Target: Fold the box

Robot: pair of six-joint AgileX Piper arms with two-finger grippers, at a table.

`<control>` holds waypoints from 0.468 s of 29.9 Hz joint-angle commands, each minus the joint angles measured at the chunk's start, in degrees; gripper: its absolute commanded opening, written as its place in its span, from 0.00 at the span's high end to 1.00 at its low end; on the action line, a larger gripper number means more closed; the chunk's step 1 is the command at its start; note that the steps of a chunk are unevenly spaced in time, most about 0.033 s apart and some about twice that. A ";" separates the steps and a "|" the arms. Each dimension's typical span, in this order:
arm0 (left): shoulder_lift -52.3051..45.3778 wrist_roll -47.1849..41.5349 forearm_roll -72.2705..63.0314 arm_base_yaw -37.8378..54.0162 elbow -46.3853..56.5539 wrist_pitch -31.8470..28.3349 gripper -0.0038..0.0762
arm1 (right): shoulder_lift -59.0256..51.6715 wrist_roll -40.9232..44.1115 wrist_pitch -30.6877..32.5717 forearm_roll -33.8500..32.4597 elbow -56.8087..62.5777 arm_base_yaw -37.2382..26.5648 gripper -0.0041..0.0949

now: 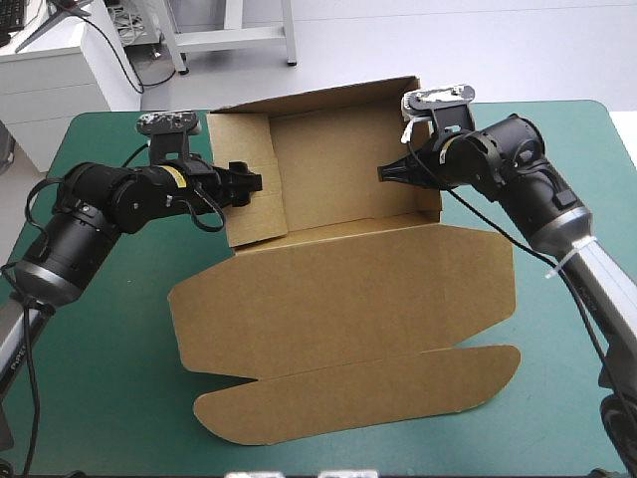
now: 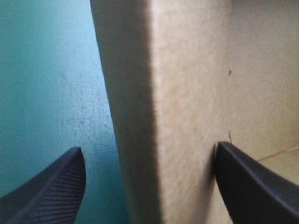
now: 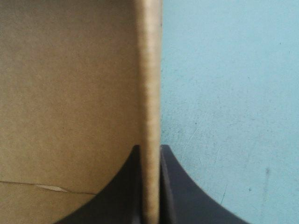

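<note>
The brown box [image 1: 338,289] lies at mid-table as an open tray, its walls raised at the far side. Its lid and front flap [image 1: 358,393] lie flat toward the near edge. My left gripper [image 1: 249,184] is open and straddles the tray's left wall [image 2: 187,93], one finger [image 2: 51,191] outside over the cover, the other finger [image 2: 252,186] inside. My right gripper [image 1: 390,171] is at the tray's right wall. In the right wrist view the gripper [image 3: 150,186] is shut on the upright edge of that wall [image 3: 149,70].
The teal-green cover [image 1: 100,349] shows on both sides of the box and along the near edge. The flat lid reaches close to the table's near edge.
</note>
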 commanded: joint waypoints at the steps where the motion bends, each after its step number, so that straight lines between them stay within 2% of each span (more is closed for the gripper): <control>1: -1.70 -2.47 1.28 -1.66 -2.11 -2.61 0.28 | -2.92 0.38 -4.10 -0.50 -1.99 0.03 0.96; 3: -1.70 -3.31 2.04 -2.07 -2.11 -2.61 0.28 | -2.92 0.38 -4.10 -0.50 -1.99 0.03 0.96; 5: -1.70 -3.31 2.55 -2.31 -2.11 -2.61 0.33 | -2.92 0.38 -4.10 -0.50 -1.99 0.03 0.96; 8: -1.70 -4.37 3.63 -2.31 -2.11 -3.02 0.52 | -2.92 0.38 -4.10 -0.40 -1.99 0.03 0.96; 12: -1.70 -4.56 3.27 -2.31 -2.11 -4.99 0.94 | -2.92 0.38 -4.10 -0.40 -1.99 0.03 0.96; 14: -1.70 -4.29 3.27 -2.31 -2.11 -5.15 0.96 | -2.92 0.38 -3.94 -0.40 -1.99 0.03 0.96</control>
